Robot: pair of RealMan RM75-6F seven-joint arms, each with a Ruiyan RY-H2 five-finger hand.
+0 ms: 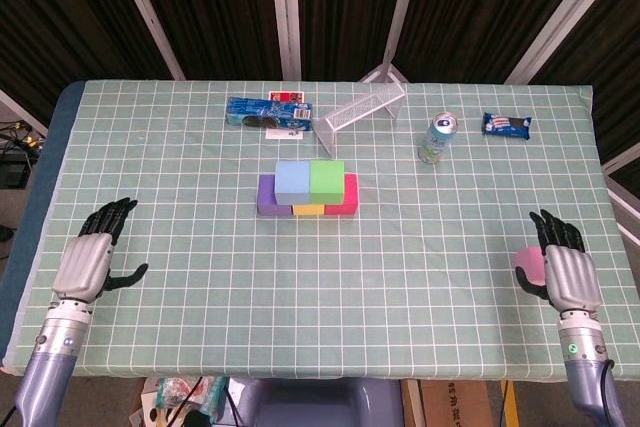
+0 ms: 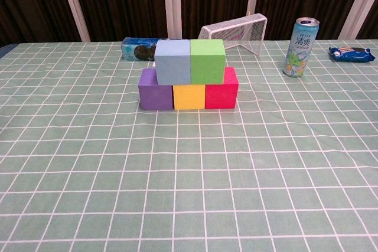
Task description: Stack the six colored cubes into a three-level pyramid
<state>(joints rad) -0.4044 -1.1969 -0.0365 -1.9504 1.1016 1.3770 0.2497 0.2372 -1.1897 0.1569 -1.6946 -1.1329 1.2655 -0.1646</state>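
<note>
Five cubes [image 2: 188, 82] stacked mid-worktop, two levels built. Pink cube [image 1: 528, 265] near right edge, beside right hand [image 1: 568, 269], fingers spread, grip unclear. Left hand [image 1: 88, 262] spread, empty. Probably light, soft foam; best pinched on opposite faces.

The head view looks steeply down from above the near edge, facing 12 o'clock, far enough back to take in the whole table [image 1: 150, 337] edge to edge, with the left hand [image 1: 88, 259] at 8 o'clock and the right hand [image 1: 565, 267] at 4 o'clock. The chest view sits low and close, just above the cloth, also facing 12 o'clock, so it shows neither hand. Both views share the middle and far part: the cubes [image 1: 308, 190] [image 2: 189, 82] at centre, the can [image 1: 437, 138] [image 2: 300, 47] at 2 o'clock, and the toy football goal at 12 o'clock.
</note>
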